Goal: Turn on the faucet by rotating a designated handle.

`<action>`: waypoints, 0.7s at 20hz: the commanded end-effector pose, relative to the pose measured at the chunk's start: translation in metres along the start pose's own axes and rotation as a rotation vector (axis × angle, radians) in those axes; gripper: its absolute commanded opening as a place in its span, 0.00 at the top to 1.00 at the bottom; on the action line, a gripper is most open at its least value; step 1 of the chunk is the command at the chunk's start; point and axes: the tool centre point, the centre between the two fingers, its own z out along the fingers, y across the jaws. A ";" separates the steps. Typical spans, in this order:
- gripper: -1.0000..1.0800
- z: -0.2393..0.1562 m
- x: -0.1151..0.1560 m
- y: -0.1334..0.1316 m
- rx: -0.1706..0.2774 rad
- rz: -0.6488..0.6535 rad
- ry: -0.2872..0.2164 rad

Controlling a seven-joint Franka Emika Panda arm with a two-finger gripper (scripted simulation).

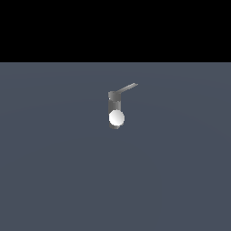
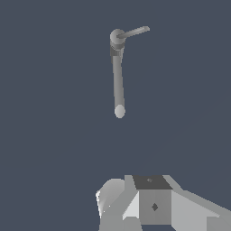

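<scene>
Gripper (image 2: 135, 212) shows only in the wrist view, as blocky grey/white parts along the lower edge of the frame. I can't make out the fingertips or any gap btwn them, so I can't tell how far open it is; nothing appears to be in its hold. In the exterior view no arm or hand is visible at all. Faucet (image 1: 114, 108) stands alone a little above the centre of the exterior view on plain blue-grey floor (image 1: 54, 180), w/ black band across the top of the frame. It's a small grey upright post w/ white ball (image 1: 116, 118) at its lower front. Handle (image 1: 126, 88) is a thin flat bar running from the post top out toward the upper right of the frame. In the wrist view the faucet (image 2: 118, 76) sits upper centre, seen from above, w/ its handle (image 2: 134, 32) pointing toward upper right. Well apart from the gripper parts at the bottom, open floor btwn them. Progress, my read: no contact w/ the handle, so nothing looks done yet. Left to do: approach, get fingers against or around the bar, sweep it about the post axis. Can't judge from these views what handle angle counts as "on". Writing/brands: none seen, only a small dark diamond mark on the wrist hardware, not readable.
</scene>
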 end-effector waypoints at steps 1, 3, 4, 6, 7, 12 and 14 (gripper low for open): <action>1.00 0.000 0.000 0.000 0.000 0.000 0.000; 1.00 0.000 0.000 0.000 0.000 0.002 0.000; 1.00 0.001 0.001 -0.001 0.000 0.005 0.000; 1.00 0.003 0.003 -0.002 0.000 0.015 0.000; 1.00 0.004 0.005 -0.003 0.000 0.021 -0.001; 1.00 0.015 0.016 -0.010 0.001 0.071 -0.002; 1.00 0.020 0.022 -0.014 0.002 0.100 -0.003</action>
